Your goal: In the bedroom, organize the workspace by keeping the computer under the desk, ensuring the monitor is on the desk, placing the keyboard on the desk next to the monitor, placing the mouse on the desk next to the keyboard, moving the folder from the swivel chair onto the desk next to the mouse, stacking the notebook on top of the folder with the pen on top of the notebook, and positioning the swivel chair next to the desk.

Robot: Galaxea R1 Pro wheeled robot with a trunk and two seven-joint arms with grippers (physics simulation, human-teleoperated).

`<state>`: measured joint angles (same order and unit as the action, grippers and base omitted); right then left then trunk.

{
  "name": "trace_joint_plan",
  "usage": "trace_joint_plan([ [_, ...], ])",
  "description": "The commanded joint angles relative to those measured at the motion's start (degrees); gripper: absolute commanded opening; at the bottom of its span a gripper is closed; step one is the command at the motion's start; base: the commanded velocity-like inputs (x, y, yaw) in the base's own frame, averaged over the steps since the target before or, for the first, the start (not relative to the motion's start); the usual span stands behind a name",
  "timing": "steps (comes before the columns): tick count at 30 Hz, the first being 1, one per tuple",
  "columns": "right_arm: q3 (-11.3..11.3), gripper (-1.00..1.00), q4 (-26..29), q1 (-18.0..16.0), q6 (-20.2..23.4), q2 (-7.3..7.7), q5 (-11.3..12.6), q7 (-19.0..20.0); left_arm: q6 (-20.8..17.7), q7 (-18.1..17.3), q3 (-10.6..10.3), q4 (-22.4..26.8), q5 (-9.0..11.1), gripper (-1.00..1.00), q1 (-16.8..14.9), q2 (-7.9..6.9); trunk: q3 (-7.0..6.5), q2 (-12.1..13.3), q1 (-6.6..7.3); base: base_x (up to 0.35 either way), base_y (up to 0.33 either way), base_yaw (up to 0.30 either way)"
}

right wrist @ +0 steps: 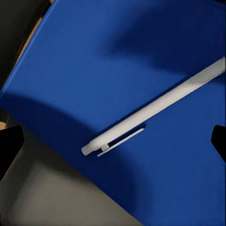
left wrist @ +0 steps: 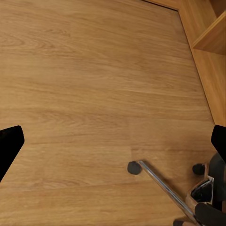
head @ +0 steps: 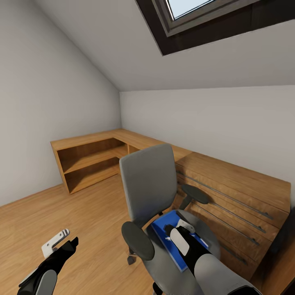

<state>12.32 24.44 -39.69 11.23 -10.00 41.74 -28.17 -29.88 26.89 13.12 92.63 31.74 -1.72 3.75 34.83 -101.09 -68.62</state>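
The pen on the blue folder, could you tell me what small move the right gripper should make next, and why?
Probably lower the right gripper straight down and close on the pen. The pen lies flat on the folder on the chair seat, roughly centred between the open fingertips, with no contact yet.

**Wood Fittings and a Skylight Around Me**

A light wood floor (head: 82, 213) is spreading out beneath my left end effector, its planks running wide and bare. Ahead of that end effector, a low wooden shelf unit (head: 88, 162) is sitting in the corner, open-fronted with one shelf inside. Just beyond my right end effector, a wooden dresser (head: 241, 196) with long thin handles is standing along the pale grey wall (head: 213, 119). High above both, a dark-framed skylight (head: 192, 16) is letting in daylight through the sloped ceiling.
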Motion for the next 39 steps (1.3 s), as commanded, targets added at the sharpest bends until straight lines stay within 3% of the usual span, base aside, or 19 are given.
trace_joint_plan([
  [1, 0.16, 1.0, 0.08, -0.03, 0.23, 0.0, 0.01, -2.87, -0.18, 0.36, 0.06, 0.09, 0.6, 1.0, -0.04, 0.03, 0.06, -0.03, 0.0, 0.0, 0.0, 0.0],
  [25, -0.14, 1.0, -0.09, 0.03, -1.06, 0.0, 0.15, -6.4, -0.31, 0.38, 0.2, 0.09, 0.69, 1.0, -0.04, 0.59, 0.06, -0.03, 0.0, 0.021, 0.0, 0.0],
  [39, -0.35, 1.0, 0.06, 0.05, -1.04, 1.08, 0.34, -5.43, -0.52, 0.35, 0.25, 0.09, 0.69, 1.0, -0.04, 0.82, 0.06, -0.03, 0.0, 0.0, 0.0, 0.0],
])
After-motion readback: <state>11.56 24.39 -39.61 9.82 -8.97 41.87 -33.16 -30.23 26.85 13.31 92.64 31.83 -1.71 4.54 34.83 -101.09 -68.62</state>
